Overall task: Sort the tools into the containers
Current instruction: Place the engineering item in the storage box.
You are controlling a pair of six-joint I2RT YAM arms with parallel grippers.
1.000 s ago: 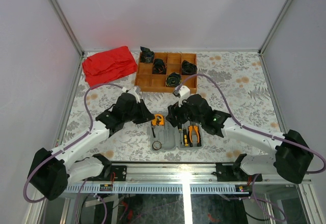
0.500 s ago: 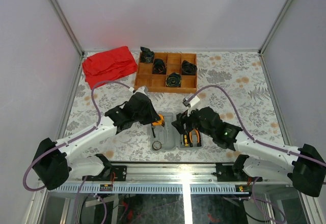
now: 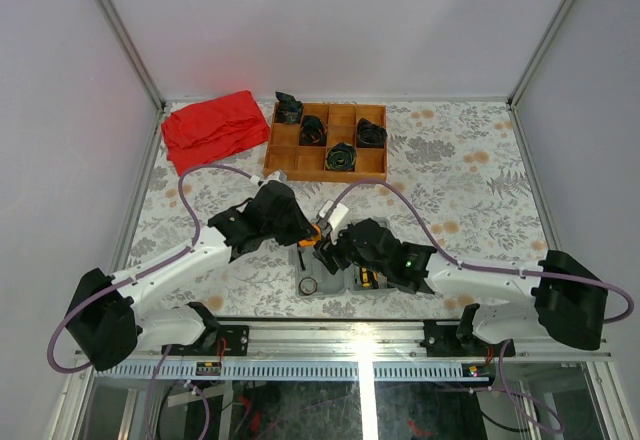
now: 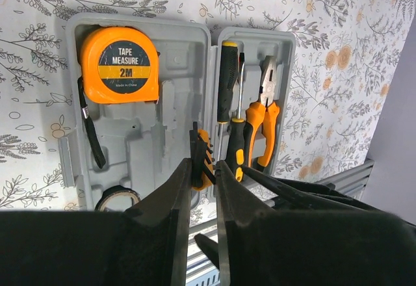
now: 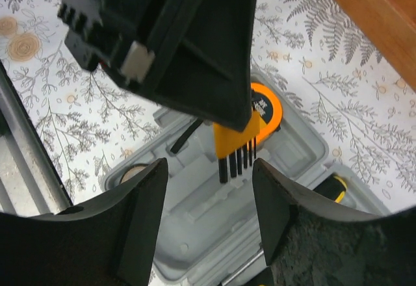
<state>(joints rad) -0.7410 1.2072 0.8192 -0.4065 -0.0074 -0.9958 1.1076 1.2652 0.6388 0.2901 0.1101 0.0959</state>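
Two arms meet over the grey case point(image 4: 172, 127), which lies open on the table near the arm bases. The left gripper point(image 4: 203, 185) is nearly shut, pinching a small orange key holder point(image 4: 203, 162) whose black keys stick out, above the case's hinge line. The right gripper point(image 5: 208, 182) has its jaws wide and holds nothing; it faces the holder.

Seated in the case:
- tape measure point(image 4: 120, 65)
- screwdrivers point(image 4: 229, 71)
- pliers point(image 4: 263, 114)
- black ring point(image 4: 117, 199)

We judge this step to be handing over the holder. The next move calls for closing the right gripper on it and then opening the left without the grippers colliding.
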